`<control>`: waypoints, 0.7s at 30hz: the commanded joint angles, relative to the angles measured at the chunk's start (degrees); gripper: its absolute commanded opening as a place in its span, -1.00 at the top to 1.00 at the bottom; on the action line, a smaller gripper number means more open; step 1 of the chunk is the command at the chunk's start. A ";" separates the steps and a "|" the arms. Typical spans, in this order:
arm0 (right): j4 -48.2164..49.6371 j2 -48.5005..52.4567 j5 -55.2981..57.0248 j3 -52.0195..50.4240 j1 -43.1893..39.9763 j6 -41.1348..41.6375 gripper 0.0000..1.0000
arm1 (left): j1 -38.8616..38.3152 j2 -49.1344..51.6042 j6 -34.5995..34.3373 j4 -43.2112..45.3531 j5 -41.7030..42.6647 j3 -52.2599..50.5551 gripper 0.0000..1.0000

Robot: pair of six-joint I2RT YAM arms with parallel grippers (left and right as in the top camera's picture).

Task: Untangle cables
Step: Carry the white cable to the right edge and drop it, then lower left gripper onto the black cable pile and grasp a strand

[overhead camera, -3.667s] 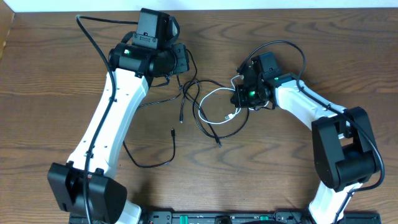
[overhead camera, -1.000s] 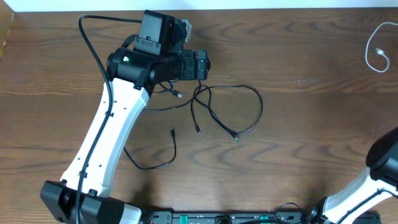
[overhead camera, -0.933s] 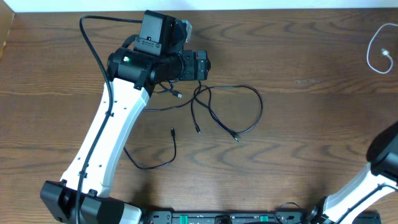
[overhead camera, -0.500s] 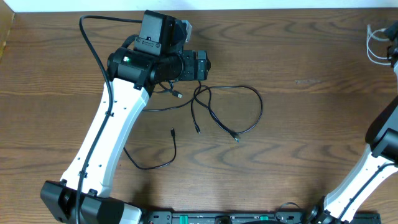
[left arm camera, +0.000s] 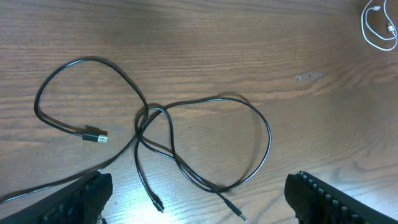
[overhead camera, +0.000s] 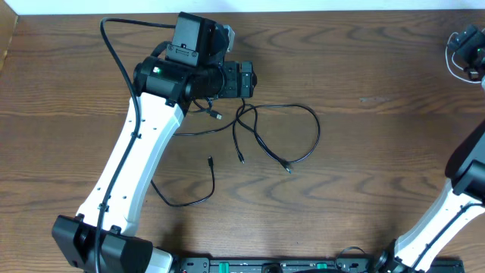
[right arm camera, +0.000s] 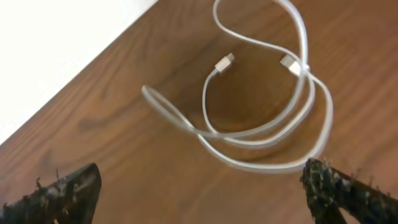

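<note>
Two black cables lie crossed on the wooden table; in the left wrist view they overlap near a knot-like crossing (left arm camera: 144,118). One black cable (overhead camera: 318,130) forms a wide loop, the other black cable (overhead camera: 189,203) curves near the left arm. My left gripper (overhead camera: 248,80) hovers over the crossing, open (left arm camera: 199,186), with nothing between its fingers. The white cable (right arm camera: 261,134) lies coiled by itself at the far right back corner (overhead camera: 449,68). My right gripper (overhead camera: 471,47) stands open (right arm camera: 199,183) just above the white cable, holding nothing.
The table's back edge (overhead camera: 341,10) runs close behind the white cable, and a pale surface (right arm camera: 56,37) lies beyond it. The left arm's thick black wire (overhead camera: 114,53) arcs over the table's back left.
My right gripper has opened and let go of the white cable, which now rests on the table. It has moved from the middle of the overhead view to the right edge. The left arm barely shifted.
</note>
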 commanded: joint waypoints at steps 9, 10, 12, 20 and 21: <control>-15.89 -20.44 -24.46 0.42 0.42 -10.16 -0.98 | 0.26 0.48 1.20 -1.07 -6.38 0.74 -0.88; -17.70 -21.24 -29.05 0.42 0.72 -12.37 -0.95 | 0.52 0.31 1.20 -1.49 -7.19 0.74 -0.87; -20.83 -21.92 -34.32 0.42 1.77 -12.85 -0.89 | 1.49 -0.28 1.22 -2.69 -7.74 0.74 -0.87; -34.56 -20.70 -34.32 -0.09 15.63 -17.68 -0.60 | 8.46 -3.26 0.28 -12.26 -5.55 0.76 -0.79; -35.17 -20.55 -32.20 -0.09 17.68 -17.66 -0.62 | 8.72 -3.21 0.26 -13.53 -4.87 0.70 -0.79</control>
